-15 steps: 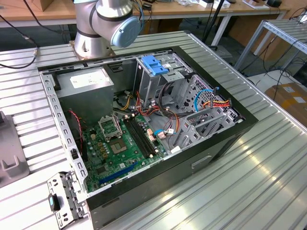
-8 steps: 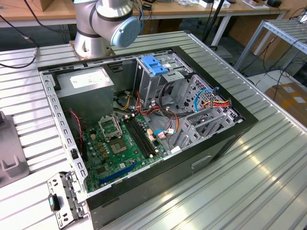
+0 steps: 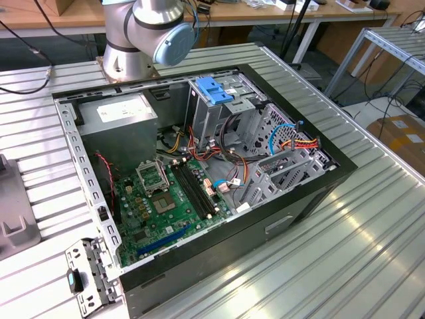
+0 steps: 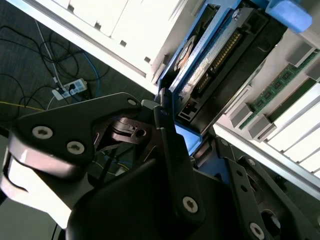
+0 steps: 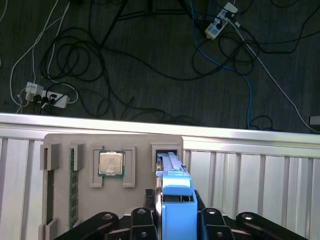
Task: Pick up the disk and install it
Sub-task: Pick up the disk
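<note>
The disk [image 5: 172, 175] sits directly between my jaws, and they are closed on its light-blue carrier with a finger [image 4: 169, 142] pressed along each side. In the first wrist view I see it edge-on. Its long axis runs straight away from my wrist toward a slot in the grey holder [image 5: 60, 145], and its far end is at the mouth of that slot. I cannot tell whether that end is seated or just clear. As I judge it, the way out is back along that same axis, with the slot walls close on either side. Just beside the disk in the holder lies a processor chip [image 5: 111, 163] in its own recess, and beyond that a memory stick [image 5: 72, 185] in a narrow groove. Both are apart from my fingers. The holder rests on the ribbed metal counter [image 5: 250, 170], near its edge, with cables and a power strip [image 5: 47, 97] on the floor past it. In the exterior view the open computer case [image 3: 312, 193] lies on the counter, its drive cage [image 3: 219, 113] at the end farther from the arm's base [image 3: 123, 60].
</note>
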